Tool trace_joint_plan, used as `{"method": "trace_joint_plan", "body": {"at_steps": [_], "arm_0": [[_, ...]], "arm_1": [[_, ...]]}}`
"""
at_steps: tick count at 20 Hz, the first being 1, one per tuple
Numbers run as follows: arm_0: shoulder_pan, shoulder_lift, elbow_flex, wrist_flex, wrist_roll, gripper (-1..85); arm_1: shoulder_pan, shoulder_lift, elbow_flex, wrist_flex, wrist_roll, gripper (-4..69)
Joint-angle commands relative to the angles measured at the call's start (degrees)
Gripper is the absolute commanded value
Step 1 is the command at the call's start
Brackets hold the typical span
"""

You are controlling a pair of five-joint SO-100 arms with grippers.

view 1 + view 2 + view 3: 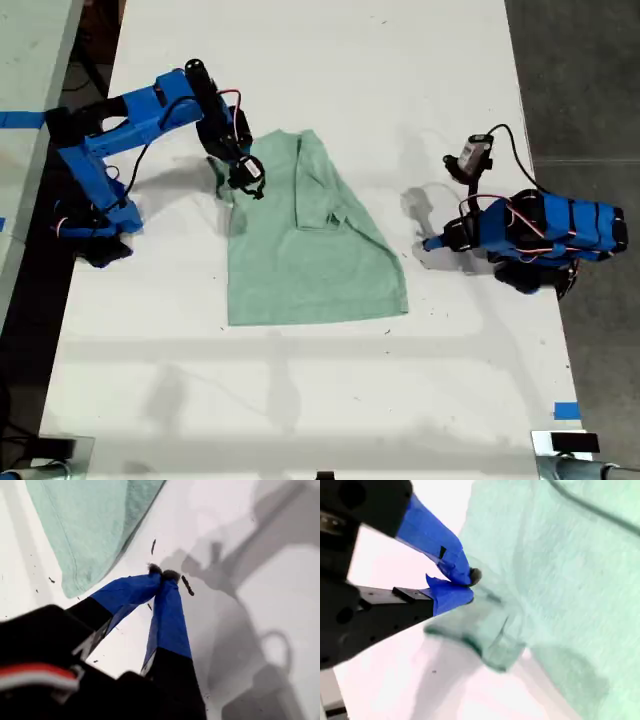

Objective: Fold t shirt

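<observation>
The pale mint-green t shirt (300,262) lies on the white table (330,400), partly folded, with one side laid over its middle. My second gripper (241,157) is at the shirt's edge on the exterior view's left. In the second wrist view that gripper (468,586) is shut on the sleeve of the t shirt (560,580), and the cloth is bunched and lifted below it. My first gripper (428,243) rests low over bare table at the exterior view's right, apart from the shirt. Its tips (162,572) are pressed together, holding nothing, a short way from a corner of the t shirt (90,525).
A blue tape mark (566,410) sits near the table's edge at the exterior view's right, with dark floor (590,80) beyond. Another surface with blue tape (20,118) stands at that view's left. Small dark specks (187,585) dot the table by my first gripper.
</observation>
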Motion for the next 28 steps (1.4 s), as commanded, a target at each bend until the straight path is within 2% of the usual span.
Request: {"method": "trace_joint_plan", "body": {"at_steps": [1,4,6,7,8,9,12,14,17,22,23,24,25,26,28], "arm_0": [[3.87,-2.64,-11.69,-0.18,1.05,-0.2],[8.26,-13.62,-24.43,-1.14,4.75,-0.2],[7.91,-14.41,-23.2,0.18,3.08,-0.2],[5.71,-10.02,-16.87,0.35,2.02,5.2],[3.16,-3.87,-9.49,0.35,0.7,20.3],[0.26,2.9,-1.93,0.35,0.0,23.8],[-9.23,20.21,19.51,-0.88,2.29,25.1],[-12.83,26.19,35.16,-8.44,4.83,24.8],[-13.45,26.63,49.13,-20.57,4.31,24.2],[-13.18,17.84,56.07,-31.9,2.64,21.6],[-12.66,15.47,55.81,-33.22,2.46,17.3],[-12.22,13.1,55.11,-34.01,1.85,6.3],[-11.95,10.99,54.32,-34.45,1.41,-0.2],[-11.51,9.4,52.91,-34.01,1.23,-0.2],[-10.46,10.81,48.52,-28.92,0.44,-0.2]], "arm_1": [[-0.79,0.88,4.13,-0.62,-0.62,1.4],[-0.88,0.88,4.13,-0.62,-0.62,1.4],[-0.88,0.88,4.13,-0.62,-0.62,1.4],[-0.97,0.88,4.13,-0.62,-0.62,1.4],[-1.14,0.88,4.13,-0.62,-0.62,1.4],[-1.14,0.88,4.13,-0.62,-0.62,1.4],[-1.05,0.88,4.13,-0.62,-0.79,1.4],[-1.05,0.88,4.13,-0.62,-0.79,1.4],[-1.05,0.88,4.13,-0.62,-0.7,1.4],[-1.05,0.88,4.13,-0.62,-0.7,1.4],[-1.05,0.88,4.13,-0.62,-0.7,1.4],[-1.05,0.88,4.13,-0.62,-0.7,1.4],[-1.05,0.88,4.13,-0.62,-0.7,1.4],[-1.05,0.88,4.13,-0.62,-0.7,1.4],[-1.05,0.88,4.13,-0.62,-0.79,1.4]]}}
